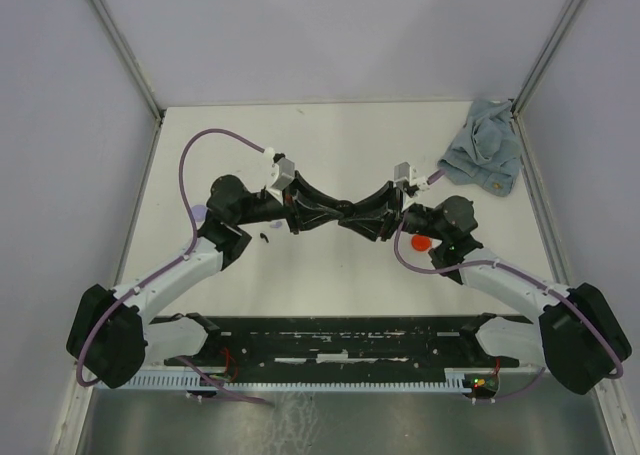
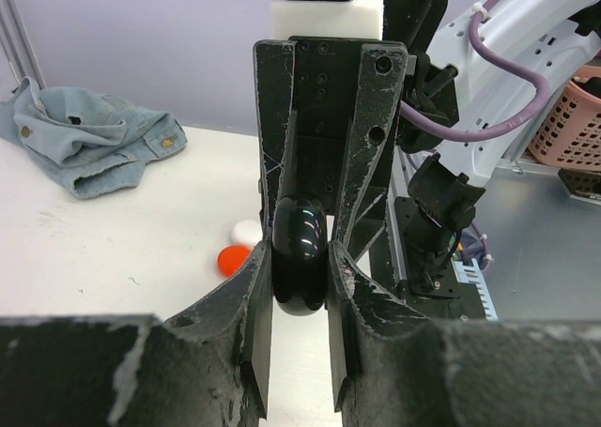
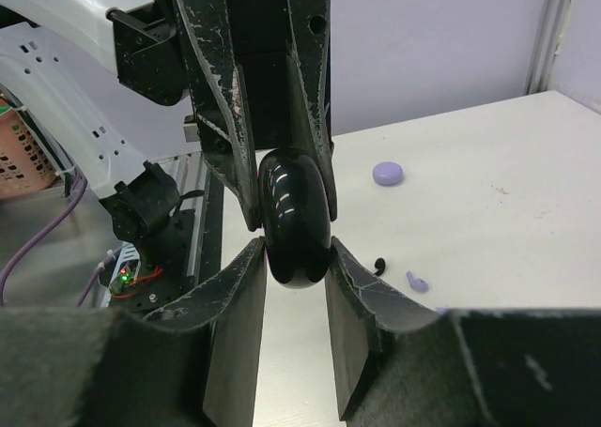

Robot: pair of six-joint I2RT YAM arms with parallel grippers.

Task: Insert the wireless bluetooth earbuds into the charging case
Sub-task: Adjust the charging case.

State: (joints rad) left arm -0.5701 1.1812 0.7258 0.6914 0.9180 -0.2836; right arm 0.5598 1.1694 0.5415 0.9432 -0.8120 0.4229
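Note:
A glossy black rounded charging case [image 2: 299, 249] is held above the table between both grippers, which meet tip to tip at mid-table. My left gripper [image 1: 333, 215] is shut on one end of it. My right gripper [image 1: 358, 219] is part open around the other end [image 3: 296, 216]. A tiny black earbud [image 3: 378, 266] and a lilac earbud [image 3: 417, 281] lie on the table beyond the left arm. The black earbud also shows in the top view [image 1: 265, 238]. I see no red or white earbud.
A red disc [image 1: 421, 242] and a white disc [image 2: 246, 230] lie near the right arm. A lilac disc [image 3: 387, 172] lies near the left arm. A crumpled denim cloth [image 1: 485, 155] sits at the back right corner. A pink basket [image 2: 573, 117] stands off the table.

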